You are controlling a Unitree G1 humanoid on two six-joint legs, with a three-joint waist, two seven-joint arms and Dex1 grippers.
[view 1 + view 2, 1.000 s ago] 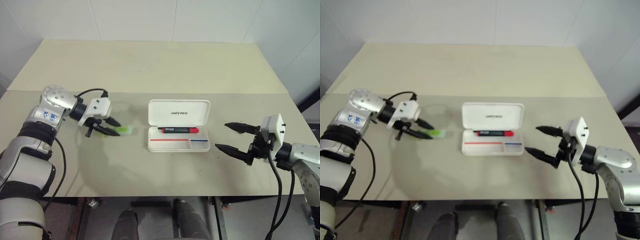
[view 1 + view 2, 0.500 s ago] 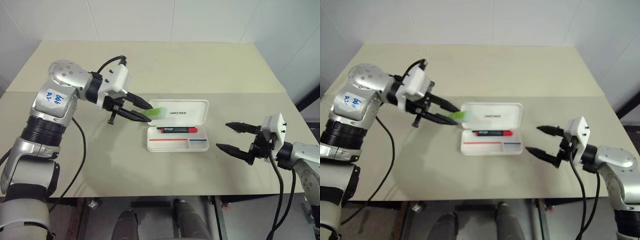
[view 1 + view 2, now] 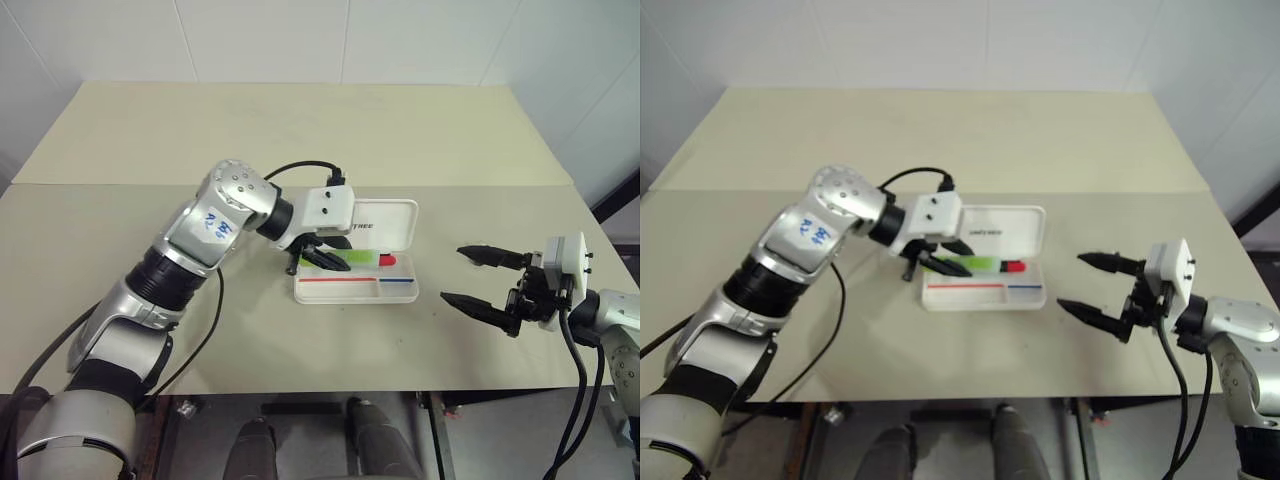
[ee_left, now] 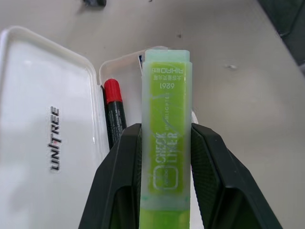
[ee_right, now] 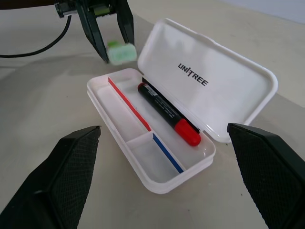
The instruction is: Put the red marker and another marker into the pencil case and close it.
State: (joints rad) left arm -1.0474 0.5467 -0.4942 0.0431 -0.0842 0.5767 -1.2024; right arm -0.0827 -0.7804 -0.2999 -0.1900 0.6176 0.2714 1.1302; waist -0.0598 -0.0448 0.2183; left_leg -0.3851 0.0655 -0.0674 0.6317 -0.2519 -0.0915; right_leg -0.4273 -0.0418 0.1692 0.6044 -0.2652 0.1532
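The white pencil case (image 3: 392,224) lies open mid-table, its lid (image 5: 224,62) standing behind the tray. In the tray's rear compartment rests the red marker (image 5: 167,112), black-barrelled, with its red cap (image 3: 388,261) toward the right. My left gripper (image 3: 335,262) is shut on another marker (image 4: 167,143), a lime-green highlighter. It holds that marker well above the case, hiding the red marker's barrel from my eyes and pointing right. My right gripper (image 3: 455,274) hovers open and empty to the right of the case, its fingers aimed at it.
The beige table (image 3: 200,330) has a seam (image 3: 120,184) running across behind the case, and its front edge (image 3: 300,392) is near me. A black cable (image 3: 300,168) loops off my left wrist. White walls (image 3: 300,40) close in behind the table.
My left gripper has carried the green marker to the right, from the table left of the case to well above the case. The right gripper has stayed put.
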